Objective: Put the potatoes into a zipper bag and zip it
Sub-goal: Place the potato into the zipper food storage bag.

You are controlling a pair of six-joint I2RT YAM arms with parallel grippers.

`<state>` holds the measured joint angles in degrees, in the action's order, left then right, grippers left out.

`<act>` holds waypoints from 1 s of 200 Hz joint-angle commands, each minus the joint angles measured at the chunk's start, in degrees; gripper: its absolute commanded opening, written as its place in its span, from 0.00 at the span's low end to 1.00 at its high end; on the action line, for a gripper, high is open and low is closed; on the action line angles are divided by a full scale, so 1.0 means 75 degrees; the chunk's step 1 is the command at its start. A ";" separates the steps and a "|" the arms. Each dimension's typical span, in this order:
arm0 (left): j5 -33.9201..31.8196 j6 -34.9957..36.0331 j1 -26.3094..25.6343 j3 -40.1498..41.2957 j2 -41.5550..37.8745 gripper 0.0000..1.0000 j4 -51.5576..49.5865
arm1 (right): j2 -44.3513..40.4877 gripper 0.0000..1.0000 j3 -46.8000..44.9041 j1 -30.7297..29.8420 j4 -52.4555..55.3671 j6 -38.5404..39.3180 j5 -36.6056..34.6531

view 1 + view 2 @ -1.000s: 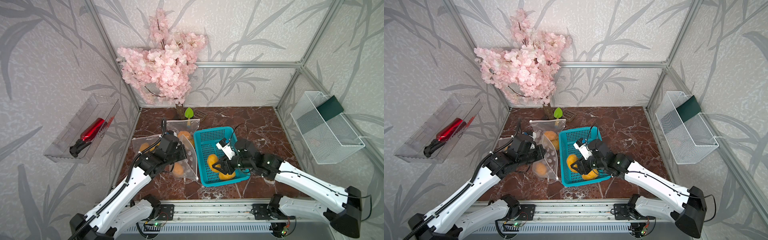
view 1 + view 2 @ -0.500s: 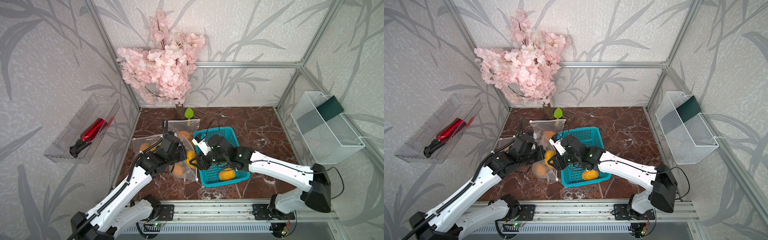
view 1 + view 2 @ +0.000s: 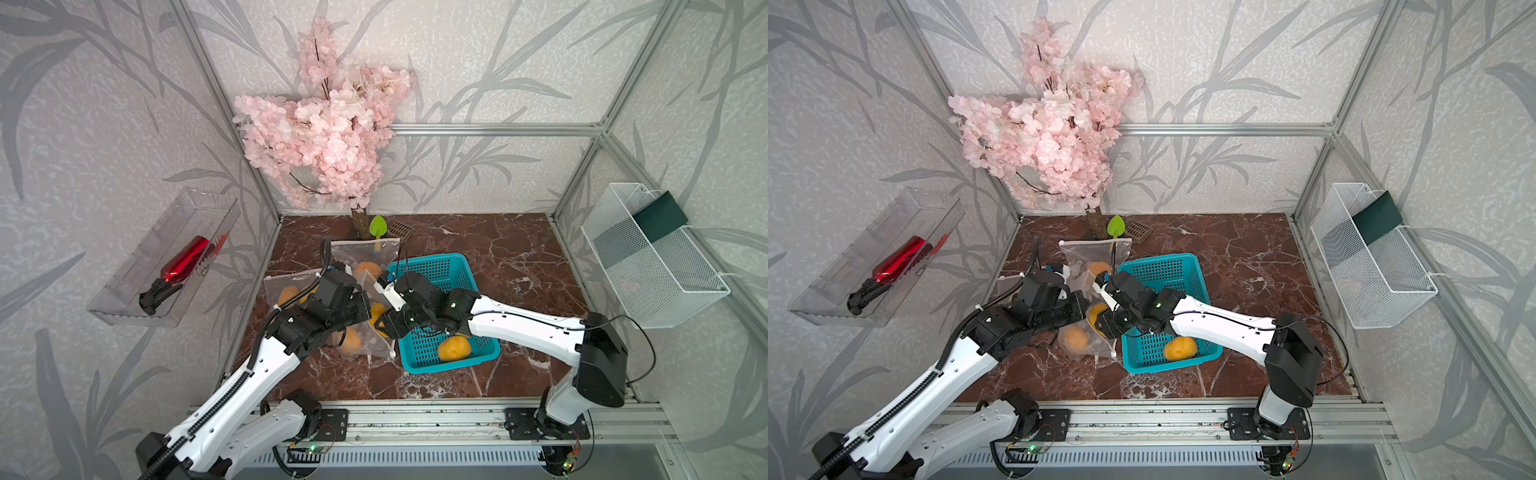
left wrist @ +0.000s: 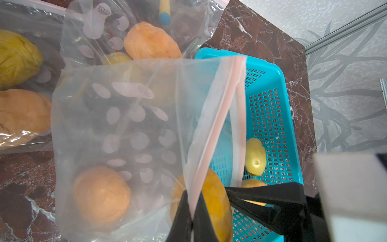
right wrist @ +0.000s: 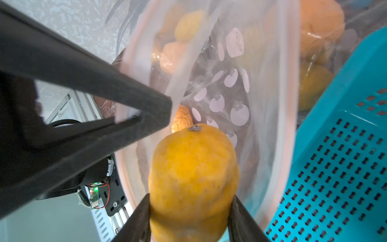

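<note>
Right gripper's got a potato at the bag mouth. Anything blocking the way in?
Nothing visible. The left gripper pinches one lip, holding the bag open, and the potato points into the gap; another potato lies deeper inside.

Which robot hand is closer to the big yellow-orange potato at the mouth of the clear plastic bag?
Right. The right hand grips the yellow-orange potato; the left hand is beside it, pinching the pink zipper rim of the clear plastic bag.
</note>
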<state>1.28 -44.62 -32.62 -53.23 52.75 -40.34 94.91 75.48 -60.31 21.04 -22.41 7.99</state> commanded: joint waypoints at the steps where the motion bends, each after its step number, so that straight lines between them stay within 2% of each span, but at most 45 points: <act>1: -0.0235 -0.0037 -0.0011 -0.0215 -0.0233 0.00 -0.0143 | 0.0042 0.15 0.0143 0.0050 0.0202 0.0027 -0.0332; 36: -0.0421 -0.0085 -0.0010 -0.0191 -0.0412 0.00 -0.0214 | 0.0120 0.16 0.0162 0.0087 0.0374 -0.0058 -0.0329; 74: -0.0569 -0.0132 -0.0020 -0.0192 -0.0462 0.00 -0.0303 | 0.0017 0.22 -0.0008 0.0082 0.0429 -0.0044 -0.0292; 90: -0.0595 -0.0141 -0.0014 -0.0192 -0.0448 0.00 -0.0315 | -0.0106 0.28 -0.0144 0.0085 0.0385 -0.0035 -0.0323; 152: -0.0628 -0.0156 -0.0010 -0.0190 -0.0446 0.00 -0.0329 | -0.0494 0.62 -0.0426 0.0084 0.0293 0.0013 -0.0403; 200: -0.0628 -0.0153 -0.0003 -0.0191 -0.0439 0.00 -0.0332 | -0.0765 0.76 -0.0505 0.0085 0.0332 0.0101 -0.0397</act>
<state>-1.78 -45.19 -32.62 -53.23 50.11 -42.04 92.03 72.31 -59.92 22.59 -22.41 5.93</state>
